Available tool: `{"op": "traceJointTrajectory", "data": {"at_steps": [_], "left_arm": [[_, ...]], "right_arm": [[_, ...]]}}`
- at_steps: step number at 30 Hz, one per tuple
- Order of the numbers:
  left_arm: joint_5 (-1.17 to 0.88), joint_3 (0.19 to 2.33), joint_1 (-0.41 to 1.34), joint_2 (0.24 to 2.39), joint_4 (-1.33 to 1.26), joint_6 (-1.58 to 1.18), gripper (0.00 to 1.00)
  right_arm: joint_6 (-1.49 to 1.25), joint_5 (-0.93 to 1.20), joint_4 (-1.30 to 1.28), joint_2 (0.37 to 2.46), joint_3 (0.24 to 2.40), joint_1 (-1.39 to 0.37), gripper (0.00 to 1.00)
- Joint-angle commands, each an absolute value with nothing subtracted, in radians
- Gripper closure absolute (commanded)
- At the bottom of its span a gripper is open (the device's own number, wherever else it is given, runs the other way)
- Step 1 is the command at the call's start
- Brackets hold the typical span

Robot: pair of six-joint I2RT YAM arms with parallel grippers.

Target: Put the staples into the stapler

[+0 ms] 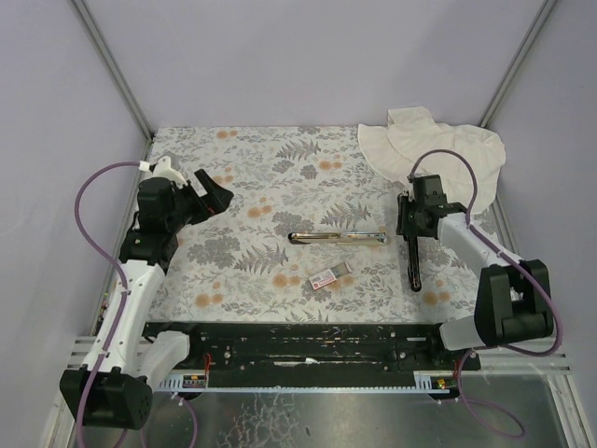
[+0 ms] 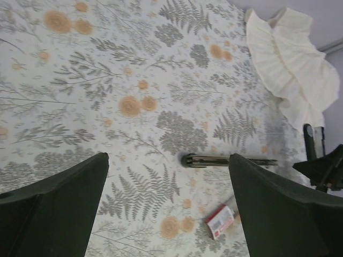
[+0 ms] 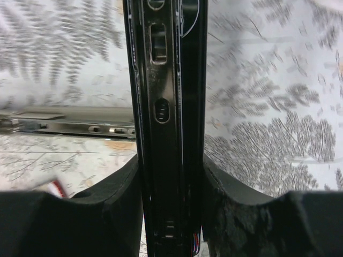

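Observation:
A silver stapler lies on the flowered mat. It lies crosswise, and a separate black stapler (image 1: 413, 266) (image 3: 166, 107) points toward the near edge. My right gripper (image 1: 411, 233) (image 3: 170, 160) is shut on the black stapler, one finger on each side. The small white staples box (image 1: 329, 276) (image 2: 221, 221) with a red label lies just in front of the silver stapler, a grey end poking from its sleeve. No loose staples can be made out. My left gripper (image 1: 216, 196) (image 2: 167, 158) hangs open and empty above the mat's left part.
A crumpled white cloth (image 1: 434, 145) (image 2: 292, 64) lies at the far right corner. Grey walls close in the back and both sides. A black rail (image 1: 308, 341) runs along the near edge in front of the arm bases.

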State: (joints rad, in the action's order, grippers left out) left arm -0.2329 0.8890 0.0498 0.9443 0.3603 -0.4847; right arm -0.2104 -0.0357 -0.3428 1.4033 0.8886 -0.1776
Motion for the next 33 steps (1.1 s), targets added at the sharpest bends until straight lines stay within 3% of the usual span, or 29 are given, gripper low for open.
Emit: {"op": "traceJointTrajectory", "data": {"at_steps": [1,12,33], "left_arm": [[-0.099,0.855,0.043,0.902,0.365,-0.374,0.07],[-0.046,0.742,0.043,0.861,0.359,-0.357,0.07],[-0.127,0.709,0.046,0.896,0.336,-0.367,0.08]], "right_arm": [[-0.299,-0.095,-0.322,1.458,0.901,-0.133,1.00],[-0.324,-0.070,-0.307,1.582,0.885,-0.121,0.99],[-0.331,-0.051,-0.256,1.643,0.848,-0.120,0.57]]}}
